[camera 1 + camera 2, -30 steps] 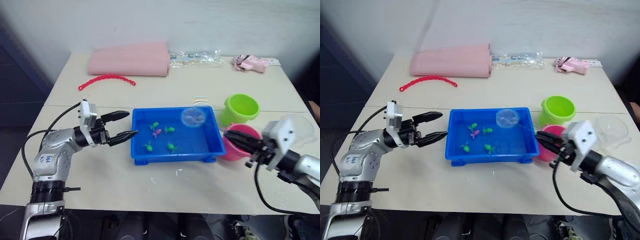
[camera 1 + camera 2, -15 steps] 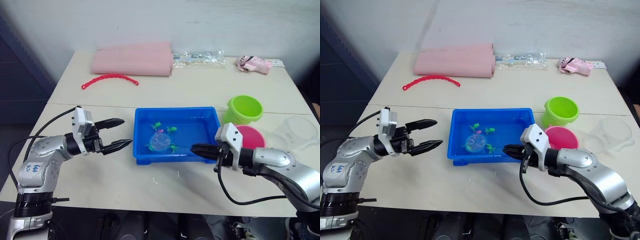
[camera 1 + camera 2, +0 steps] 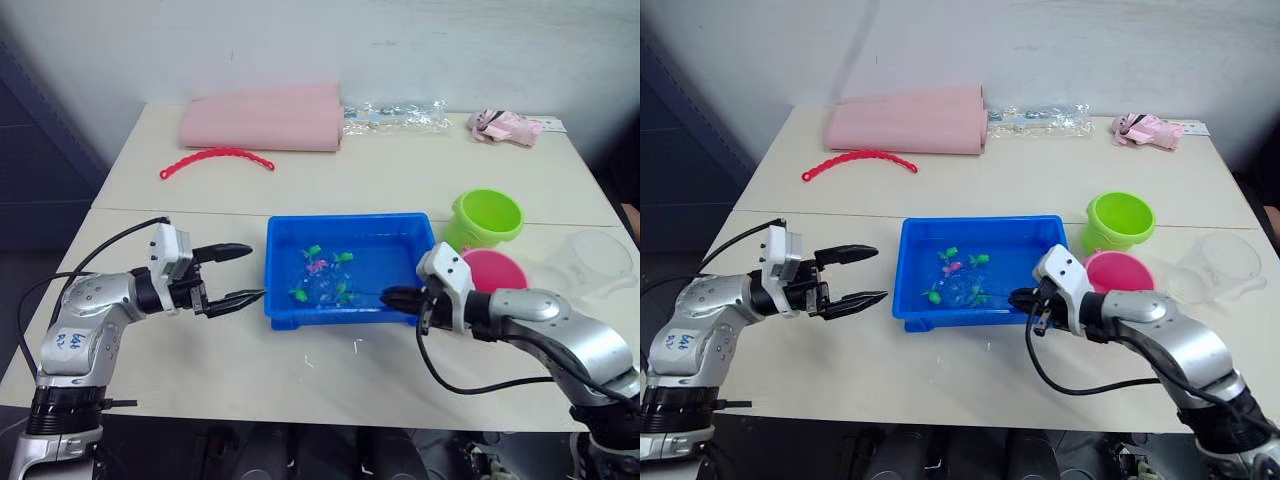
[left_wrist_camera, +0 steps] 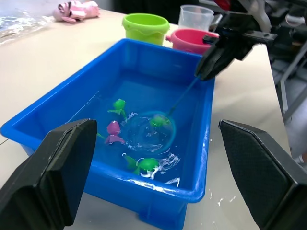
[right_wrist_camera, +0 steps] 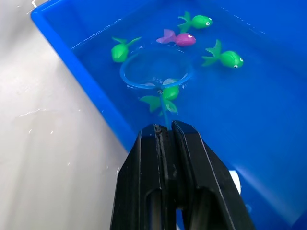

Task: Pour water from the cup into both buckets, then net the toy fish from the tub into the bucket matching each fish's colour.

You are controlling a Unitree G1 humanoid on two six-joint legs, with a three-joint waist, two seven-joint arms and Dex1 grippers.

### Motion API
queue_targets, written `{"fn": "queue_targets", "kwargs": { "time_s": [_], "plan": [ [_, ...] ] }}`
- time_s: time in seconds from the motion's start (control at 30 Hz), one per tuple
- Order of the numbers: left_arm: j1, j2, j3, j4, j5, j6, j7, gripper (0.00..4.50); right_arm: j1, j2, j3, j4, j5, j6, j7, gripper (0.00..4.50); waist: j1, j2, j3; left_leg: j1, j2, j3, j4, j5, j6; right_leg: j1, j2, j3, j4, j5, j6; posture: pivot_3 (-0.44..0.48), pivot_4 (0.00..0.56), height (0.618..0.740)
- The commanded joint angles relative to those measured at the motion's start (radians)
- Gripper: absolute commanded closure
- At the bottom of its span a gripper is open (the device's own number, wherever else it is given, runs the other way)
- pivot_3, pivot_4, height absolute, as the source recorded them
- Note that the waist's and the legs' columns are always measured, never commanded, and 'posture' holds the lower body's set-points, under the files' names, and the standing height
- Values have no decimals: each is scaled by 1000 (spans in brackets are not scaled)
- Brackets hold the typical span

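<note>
On the counter: shallow rectangular bright blue plastic tub [image 3: 350, 305] at centre of the beige counter [image 3: 400, 180], holding water
Right pincer [image 5: 165, 139]: black fingers pressed together on the thin dark handle of the net, at the tub's right rim
Net: small round blue-rimmed hoop net [image 5: 156, 70] dipped in the tub's water, hoop near the tub's middle; one green fish [image 5: 163, 96] lies at the hoop's handle side, touching or just under the rim; cannot tell if it is inside the mesh
Toy fish: tiny plastic green fish [image 5: 225, 56] and one pink fish [image 5: 178, 38] lie around the hoop, all in the tub
Left pincer [image 3: 235, 273]: fingers spread wide, holding nothing, just beside the tub's left wall, above the counter
Buckets: lime green round plastic bucket [image 3: 484, 218] behind the tub's right end; bright pink round plastic bucket [image 3: 495, 270] just beside it, nearer the robot, close to the right arm
Cup: wide transparent plastic cup [image 3: 600, 262] to the right of the pink bucket, upright
Far edge: folded pink cloth [image 3: 262, 118], red beaded strip [image 3: 214, 157], clear plastic bag [image 3: 395, 115], small pink bundle [image 3: 506, 126]
</note>
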Motion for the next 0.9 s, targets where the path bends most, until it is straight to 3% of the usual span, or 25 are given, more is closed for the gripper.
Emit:
{"fn": "queue_targets", "kwargs": {
  "time_s": [0.03, 0.3, 0.9],
  "plan": [
    [-26, 19, 1, 16, 3, -22, -19, 78, -31, 32, 12, 10, -38, 20, -26, 4500, -1, 0, 0, 0, 0, 0, 0, 0, 0, 0, 0, 0, 0, 0, 0, 0, 150, 740],
    [-33, 23, 6, 41, 5, -35, -33, 78, -37, 140, -1, 28, -81, 36, -95, 4500, -2, 0, 0, -1, 1, 1, -1, 0, 0, -2, 1, 0, 2, 0, 0, 0, 150, 740],
    [-38, 4, -12, 113, 23, -87, -50, 78, 76, 133, -94, -104, -49, -50, -1, 4500, -6, 0, 0, -1, 1, 2, -1, -1, 0, -2, 1, 0, 2, 0, 0, 0, 150, 740]
  ]
}}
